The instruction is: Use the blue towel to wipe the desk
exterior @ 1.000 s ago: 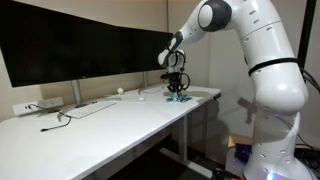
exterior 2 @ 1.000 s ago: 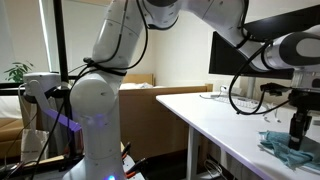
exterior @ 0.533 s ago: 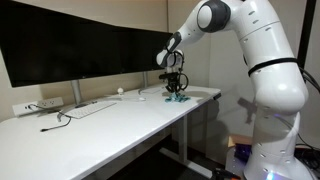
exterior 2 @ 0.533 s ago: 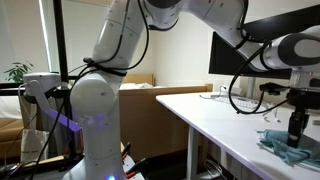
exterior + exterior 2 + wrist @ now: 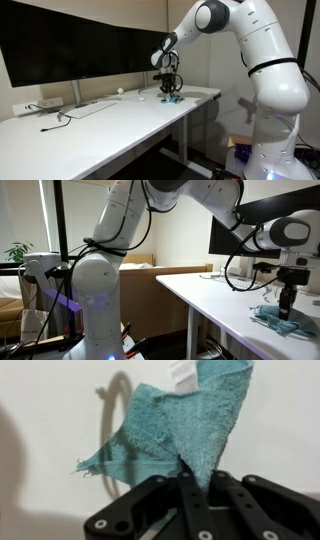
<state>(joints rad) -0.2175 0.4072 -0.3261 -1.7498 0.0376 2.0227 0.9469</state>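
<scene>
Wrist view: gripper pinching blue towel on desk

Item 1, gripper (image 5: 184,468): jaws drawn together, clamped on a fold of the blue towel (image 5: 176,422); pointed straight down in both exterior views (image 5: 170,89) (image 5: 285,304).
Item 2, blue towel: teal, wrinkled, bunched on the desk (image 5: 45,420) and pulled up into a peak at the fingers; white tag (image 5: 182,370) at its far edge. It lies near the desk's end (image 5: 171,98) (image 5: 276,322).
Item 3, desk: white, long (image 5: 110,125).
Item 4, monitors (image 5: 80,48): dark, along the desk's rear.
Item 5, power strip (image 5: 30,107): beside the monitor stand.
</scene>
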